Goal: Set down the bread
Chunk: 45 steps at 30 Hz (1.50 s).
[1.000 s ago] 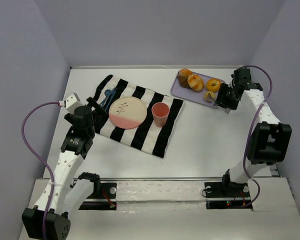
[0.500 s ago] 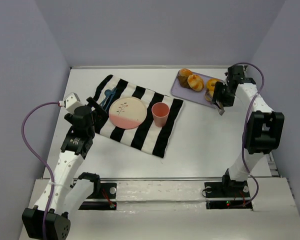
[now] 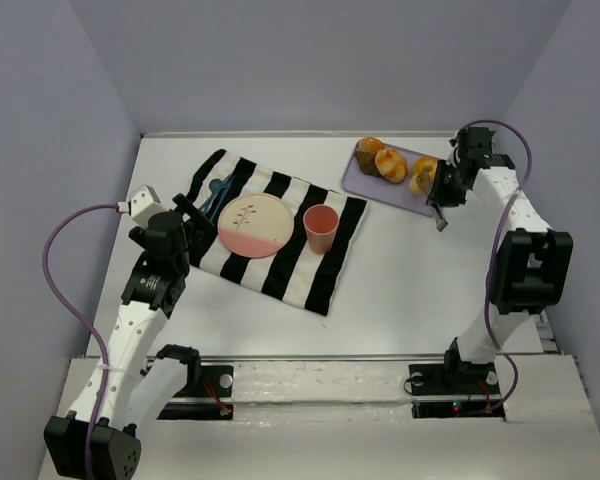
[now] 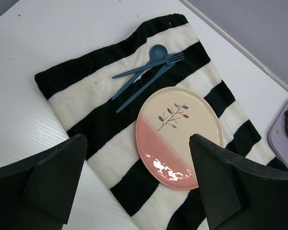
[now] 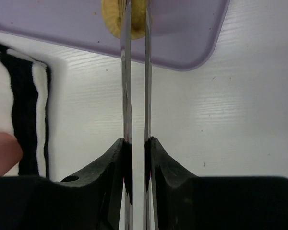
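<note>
Two flat blades of the tongs in the right gripper point(image 5: 136, 9), nearly pressed together, pinch the smooth, pale-yellow bread point(image 5: 111, 21) on a glossy lilac tray point(image 5: 182, 33); left gripper point(image 4: 137, 141) spread wide, empty.

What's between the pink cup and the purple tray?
Top view: only the striped cloth's right edge, then bare white table. Nothing else sits between the pink cup and the purple tray.
</note>
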Each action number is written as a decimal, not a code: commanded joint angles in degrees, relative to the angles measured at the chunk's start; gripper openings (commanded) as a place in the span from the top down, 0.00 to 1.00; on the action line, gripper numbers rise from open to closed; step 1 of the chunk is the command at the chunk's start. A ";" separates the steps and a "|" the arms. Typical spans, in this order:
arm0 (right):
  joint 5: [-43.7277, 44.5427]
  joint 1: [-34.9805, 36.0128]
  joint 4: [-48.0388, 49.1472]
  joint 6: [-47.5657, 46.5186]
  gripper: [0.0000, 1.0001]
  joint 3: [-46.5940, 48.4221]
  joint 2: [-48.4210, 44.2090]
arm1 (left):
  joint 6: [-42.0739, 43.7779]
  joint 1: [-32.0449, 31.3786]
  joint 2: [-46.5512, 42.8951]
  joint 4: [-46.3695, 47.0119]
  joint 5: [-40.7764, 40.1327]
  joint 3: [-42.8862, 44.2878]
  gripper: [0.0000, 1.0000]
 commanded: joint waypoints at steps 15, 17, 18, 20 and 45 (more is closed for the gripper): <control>4.25 39.96 1.16 0.16 0.77 13.16 -12.86 | -7.85 0.17 5.08 -6.30 -2.94 6.00 0.01; 4.88 46.21 1.25 -0.28 0.77 17.03 -6.89 | -9.25 0.17 5.00 -7.71 -3.03 6.70 0.01; 5.22 47.88 1.07 -0.46 0.77 18.43 -4.68 | -9.87 0.17 4.82 -8.23 -3.29 6.88 0.01; 8.64 51.58 0.11 -0.37 0.76 23.44 -0.19 | -11.53 0.17 3.95 -9.90 -3.38 7.23 0.01; 19.20 54.58 -8.07 5.26 0.34 41.65 24.18 | -14.97 0.17 0.16 -11.67 -5.41 5.30 0.01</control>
